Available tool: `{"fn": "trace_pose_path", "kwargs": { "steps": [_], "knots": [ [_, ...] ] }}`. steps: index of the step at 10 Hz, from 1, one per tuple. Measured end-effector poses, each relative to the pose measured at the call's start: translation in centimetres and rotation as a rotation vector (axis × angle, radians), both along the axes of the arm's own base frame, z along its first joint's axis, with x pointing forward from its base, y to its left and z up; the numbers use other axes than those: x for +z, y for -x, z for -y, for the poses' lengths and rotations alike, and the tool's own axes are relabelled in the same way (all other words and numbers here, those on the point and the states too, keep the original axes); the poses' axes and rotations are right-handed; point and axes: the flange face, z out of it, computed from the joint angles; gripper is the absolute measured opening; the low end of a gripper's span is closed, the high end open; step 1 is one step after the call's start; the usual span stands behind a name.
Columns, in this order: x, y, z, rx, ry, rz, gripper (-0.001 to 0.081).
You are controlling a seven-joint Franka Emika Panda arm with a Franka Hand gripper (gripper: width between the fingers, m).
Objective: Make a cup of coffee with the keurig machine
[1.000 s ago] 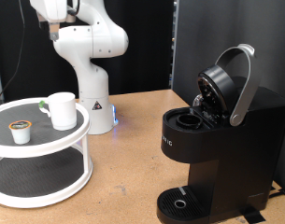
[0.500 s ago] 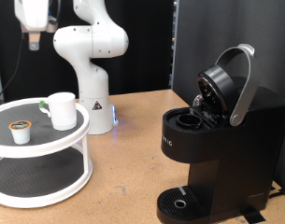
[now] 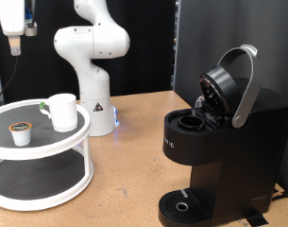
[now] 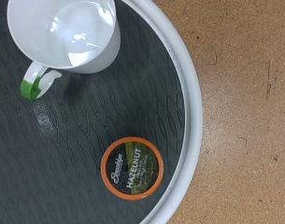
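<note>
Overhead, claw [image 3: 13, 47] above pod [image 3: 61, 111], finger spread impossible to tell.

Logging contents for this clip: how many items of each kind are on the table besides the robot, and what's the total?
Mugs: 1, the white cup on the stand's top tier
Coffee pods: 1, the pod beside the cup
Tiered stands: 1, the round white stand
Coffee makers: 1, the keurig machine, lid raised
Total: 4
The gripper hangs above the stand, holding nothing.
</note>
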Motion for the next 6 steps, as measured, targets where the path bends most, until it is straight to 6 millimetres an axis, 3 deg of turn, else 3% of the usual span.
{"fn": "trace_pose_path", "kwargs": {
  "steps": [6],
  "knots": [
    [-0.3,-0.4,1.5,-0.026,-0.015,-0.021,0.0803]
  ]
}}
